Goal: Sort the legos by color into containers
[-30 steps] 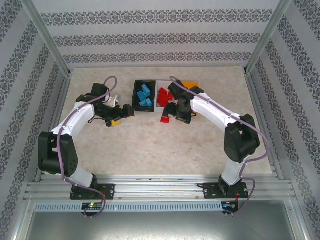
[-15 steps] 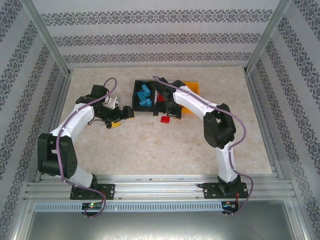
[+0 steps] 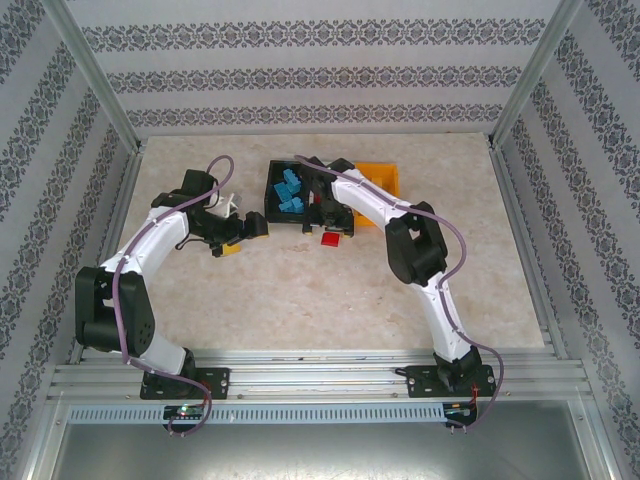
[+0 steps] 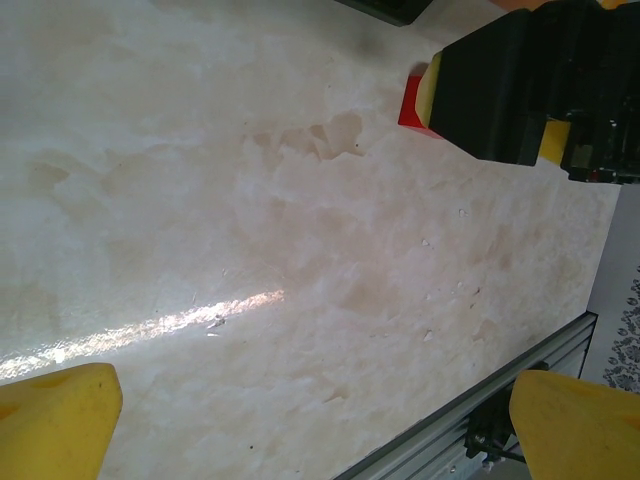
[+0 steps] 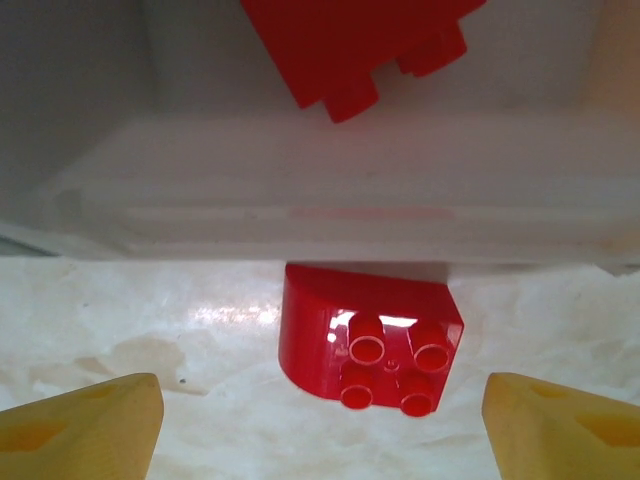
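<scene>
Above the surface (image 3: 300,300) hangs the left end effector (image 4: 315,440), which is released, its fingers spread on nothing. Farther right, a red lego (image 5: 370,345) sits at the foot of the white bin (image 5: 330,180). The right end effector (image 5: 320,430) hangs before it, released, grasping nothing. Beyond, another red piece (image 5: 350,40) lies in that bin, blue legos (image 3: 290,192) fill the black bin (image 3: 268,195), and the orange bin (image 3: 385,178) stands rightmost.
</scene>
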{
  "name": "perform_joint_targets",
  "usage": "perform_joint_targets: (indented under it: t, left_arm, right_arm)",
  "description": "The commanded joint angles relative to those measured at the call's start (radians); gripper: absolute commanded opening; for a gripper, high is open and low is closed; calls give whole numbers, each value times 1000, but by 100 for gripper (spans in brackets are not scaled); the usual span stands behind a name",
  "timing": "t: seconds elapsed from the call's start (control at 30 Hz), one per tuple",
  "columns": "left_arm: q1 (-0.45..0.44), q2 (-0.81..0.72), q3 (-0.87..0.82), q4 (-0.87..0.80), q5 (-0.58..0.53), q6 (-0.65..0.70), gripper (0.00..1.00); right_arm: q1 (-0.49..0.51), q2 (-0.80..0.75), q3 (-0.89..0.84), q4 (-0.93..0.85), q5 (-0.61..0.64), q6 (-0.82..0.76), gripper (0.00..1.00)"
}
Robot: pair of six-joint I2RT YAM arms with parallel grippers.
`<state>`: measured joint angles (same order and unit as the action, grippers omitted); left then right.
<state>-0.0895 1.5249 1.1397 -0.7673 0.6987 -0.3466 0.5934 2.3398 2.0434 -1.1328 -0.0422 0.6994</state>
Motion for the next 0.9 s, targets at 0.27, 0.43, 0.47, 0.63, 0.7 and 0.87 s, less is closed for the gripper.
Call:
perform_joint_targets:
  t: [0.27, 0.43, 0.47, 0.63, 0.7, 0.87]
  left_arm:
    - [9, -3, 3, -3, -5, 22, 100]
    - [9, -2, 0, -1, -7, 22, 100]
    - [9, -2, 0, -1, -8, 23, 100]
    - [10, -4, 1, -1, -8, 23, 100]
    - [10, -3, 0, 0, -8, 21, 100]
    - [10, 0, 4, 0, -5, 19, 100]
  right_arm:
    - [-6, 55, 28, -73, 48, 2, 73]
    - [-9, 68, 28, -61, 41, 3, 63]
    - [-10, 71, 28, -60, 41, 3, 61]
    - [-15, 66, 6, -53, 38, 5, 49]
    - [-17, 49, -18, -44, 41, 5, 47]
    - [-17, -19, -91, -14, 42, 17, 46]
